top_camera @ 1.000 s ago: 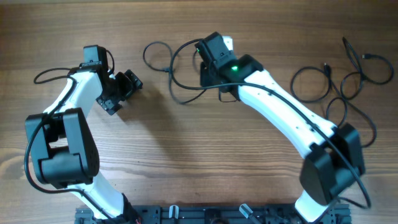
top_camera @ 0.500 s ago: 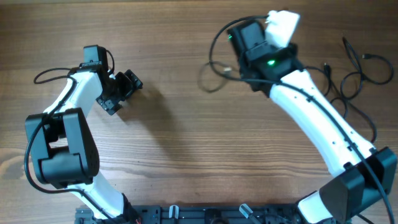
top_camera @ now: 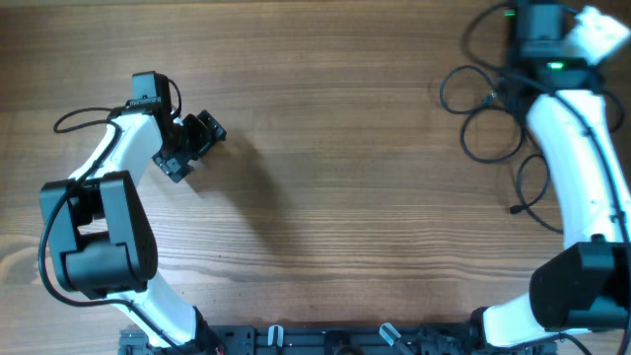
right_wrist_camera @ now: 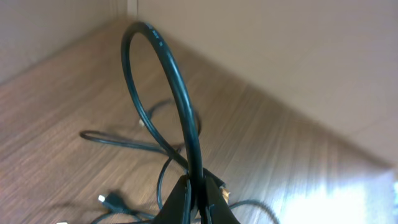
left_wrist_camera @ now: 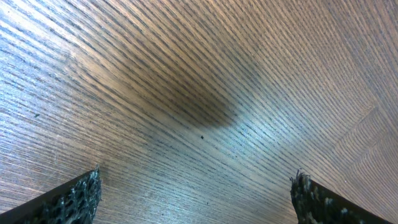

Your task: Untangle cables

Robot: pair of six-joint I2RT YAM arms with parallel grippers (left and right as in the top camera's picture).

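Left arm point(top_camera: 116, 148) sat folded on its own side, elbow bent, forearm reaching up and across. The left gripper point(top_camera: 205, 131) hung over the table, jaws spread wide, and its fingers point(left_wrist_camera: 74, 196) just peeked in at the bottom corners of the wrist view. Over on the right, the right arm point(top_camera: 572, 148) stretched long toward the far edge, wrist point(top_camera: 540, 30) right at the top of the overhead view. The right gripper point(right_wrist_camera: 198, 198) was pinched tight on a cable point(right_wrist_camera: 186, 124), lifted clear of the table, it seemed.

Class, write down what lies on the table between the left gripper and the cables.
Nothing: in the overhead view, only bare wooden table separates the open left gripper from the cables at the far right.
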